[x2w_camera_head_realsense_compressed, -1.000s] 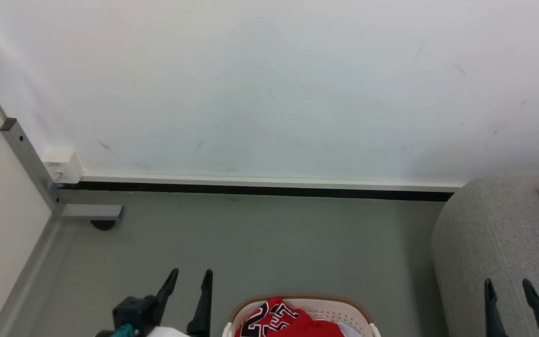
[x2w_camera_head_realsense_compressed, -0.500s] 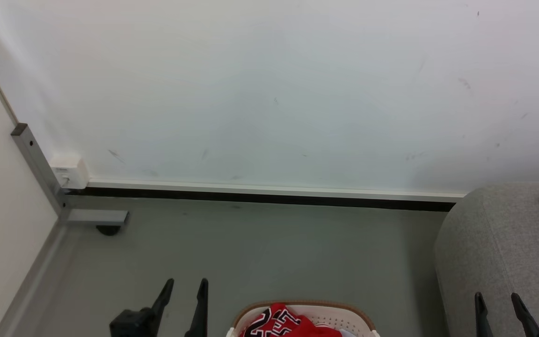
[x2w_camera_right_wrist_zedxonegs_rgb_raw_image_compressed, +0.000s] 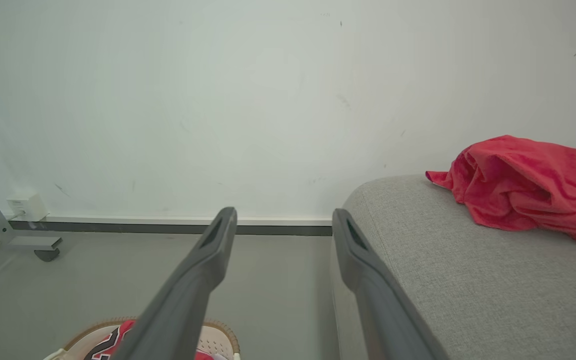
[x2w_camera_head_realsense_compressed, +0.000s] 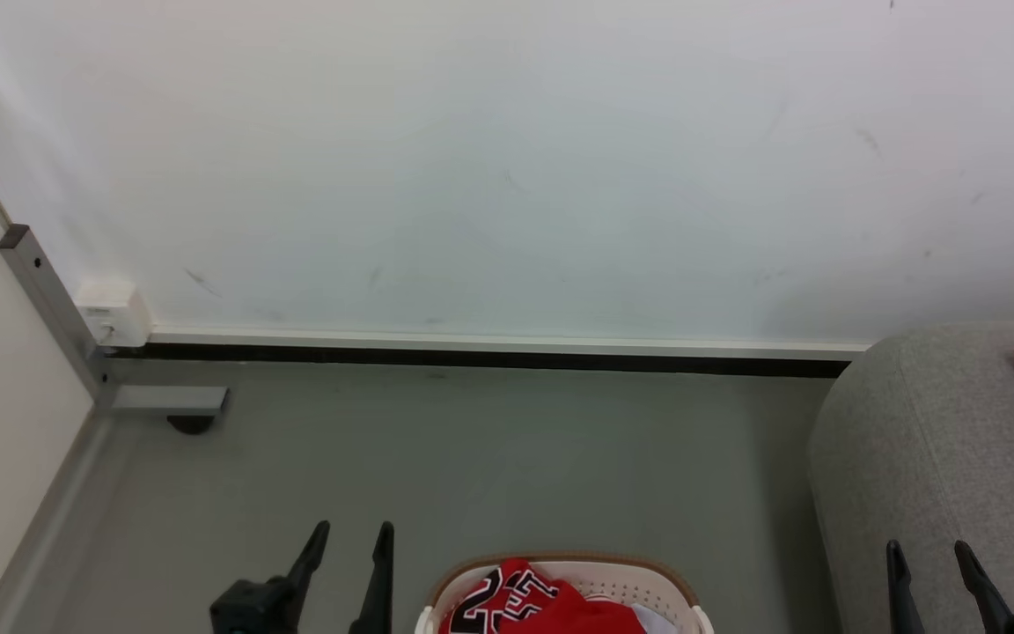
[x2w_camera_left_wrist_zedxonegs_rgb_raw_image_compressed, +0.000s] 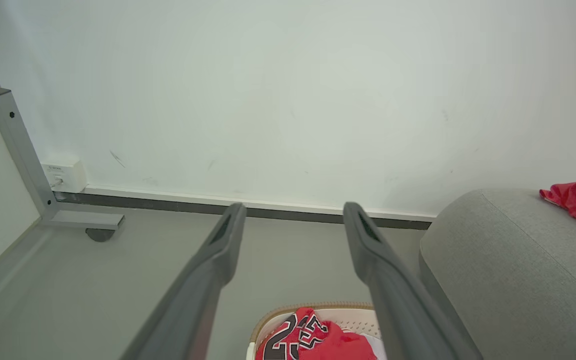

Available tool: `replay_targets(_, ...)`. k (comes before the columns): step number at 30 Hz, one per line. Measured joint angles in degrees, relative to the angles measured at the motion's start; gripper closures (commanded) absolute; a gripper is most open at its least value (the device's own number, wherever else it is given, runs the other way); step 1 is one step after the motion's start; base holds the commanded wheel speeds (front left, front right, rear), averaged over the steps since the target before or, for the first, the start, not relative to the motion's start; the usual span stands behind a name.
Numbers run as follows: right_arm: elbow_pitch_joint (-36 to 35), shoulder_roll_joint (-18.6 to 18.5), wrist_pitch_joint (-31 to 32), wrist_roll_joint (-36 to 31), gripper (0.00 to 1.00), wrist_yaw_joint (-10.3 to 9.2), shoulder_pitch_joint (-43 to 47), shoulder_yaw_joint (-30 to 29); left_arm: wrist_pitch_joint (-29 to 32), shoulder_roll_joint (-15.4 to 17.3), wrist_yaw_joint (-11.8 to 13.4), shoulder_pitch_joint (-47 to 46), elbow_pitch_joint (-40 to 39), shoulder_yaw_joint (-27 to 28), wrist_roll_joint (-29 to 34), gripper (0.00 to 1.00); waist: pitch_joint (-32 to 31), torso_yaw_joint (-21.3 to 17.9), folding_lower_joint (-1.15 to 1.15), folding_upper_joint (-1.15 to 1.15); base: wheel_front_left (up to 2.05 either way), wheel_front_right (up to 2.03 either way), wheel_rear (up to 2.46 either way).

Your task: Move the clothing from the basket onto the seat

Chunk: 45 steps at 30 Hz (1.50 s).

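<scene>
The grey seat [x2w_camera_head_realsense_compressed: 938, 458] stands at the right, a red garment [x2w_camera_right_wrist_zedxonegs_rgb_raw_image_compressed: 523, 185] lying on it. Beside it on the floor, the basket [x2w_camera_head_realsense_compressed: 560, 560] holds a numbered red jersey [x2w_camera_head_realsense_compressed: 516, 599]. The left gripper [x2w_camera_head_realsense_compressed: 352, 528] and right gripper [x2w_camera_head_realsense_compressed: 928, 548] hover empty, fingers apart.

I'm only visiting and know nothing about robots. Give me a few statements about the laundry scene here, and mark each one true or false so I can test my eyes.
1. A red garment lies on the grey sofa. True.
2. The basket is empty. False: a red jersey with black numerals lies in it.
3. The left gripper and the right gripper are both open and hold nothing. True.
4. The basket stands on the sofa. False: it stands on the floor, beside the sofa.
</scene>
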Motion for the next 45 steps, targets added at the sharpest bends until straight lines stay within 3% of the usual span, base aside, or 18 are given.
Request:
replay_targets(11,-2.4,0.0,-0.1,-0.1,0.0,0.0,-4.0,0.7,3.1,-1.3,-2.0,-8.5,6.6,-4.3,3.9,0.0,5.5,-3.2,0.0,0.0,0.0,0.0,0.0)
replay_targets(23,-6.1,0.0,-0.2,3.0,0.0,0.0,-13.1,5.9,13.2,-2.7,-6.4,-23.5,21.5,-12.6,9.7,0.0,18.2,-9.7,0.02,0.0,0.0,0.0,0.0)
replay_targets(29,-7.8,0.0,-0.2,5.2,0.0,0.0,-16.7,7.4,16.7,-2.6,-7.4,-29.5,30.0,-14.9,12.1,0.0,25.7,-13.1,0.02,0.0,0.0,0.0,0.0)
replay_targets(34,-9.1,0.0,-0.2,7.8,0.0,0.0,-19.3,9.0,17.8,-2.2,-6.7,-33.0,36.5,-15.0,12.5,0.0,31.5,-15.8,0.02,0.0,0.0,0.0,0.0)
replay_targets(45,-11.9,0.0,-0.2,12.1,0.0,0.0,-20.7,10.5,16.7,1.4,-2.0,-41.7,45.2,-15.1,14.7,0.0,41.9,-20.1,0.02,0.0,0.0,0.0,0.0)
